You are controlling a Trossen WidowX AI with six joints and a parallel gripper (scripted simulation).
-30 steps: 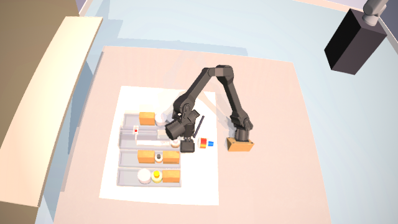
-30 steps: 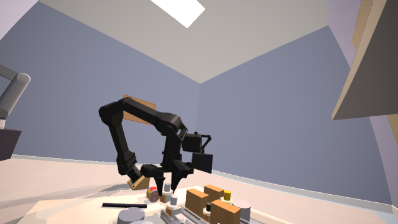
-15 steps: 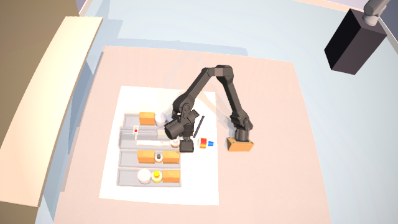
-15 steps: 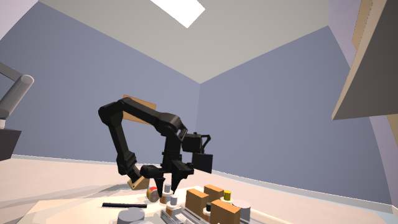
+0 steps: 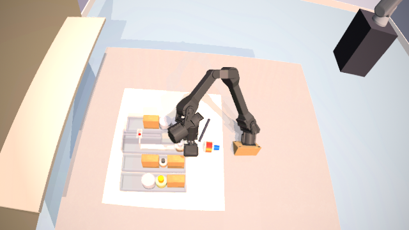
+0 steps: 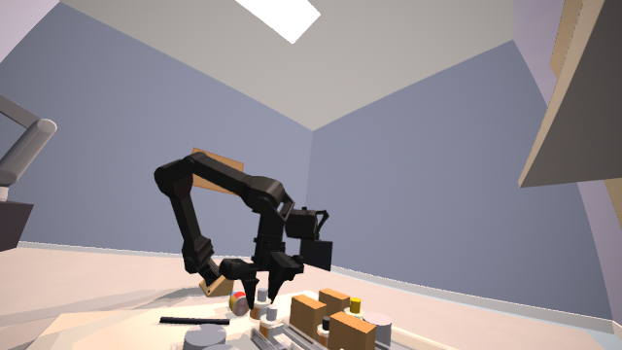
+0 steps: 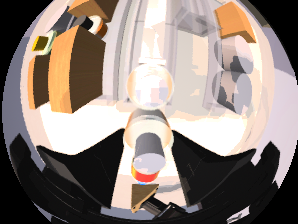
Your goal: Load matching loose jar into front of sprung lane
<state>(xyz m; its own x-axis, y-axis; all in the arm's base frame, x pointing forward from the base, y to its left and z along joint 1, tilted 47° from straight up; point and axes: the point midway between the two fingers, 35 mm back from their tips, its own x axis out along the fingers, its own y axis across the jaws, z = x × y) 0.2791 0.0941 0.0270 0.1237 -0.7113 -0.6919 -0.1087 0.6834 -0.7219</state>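
Note:
My gripper is shut on a small jar with a grey lid and an orange label. It holds the jar upright just outside the front end of the sprung lane. A like jar stands in the lane right behind the front end, close in front of the held jar. The pusher plate sits right behind the jar in the lane, and the pusher's tail end with a red dot sits far back. In the top view the wrist hides the held jar.
A red and yellow jar with a blue lid lies to the right of the gripper. A black stick lies nearby. The neighbouring lanes hold orange boxes and other jars. The arm's base stands at the right.

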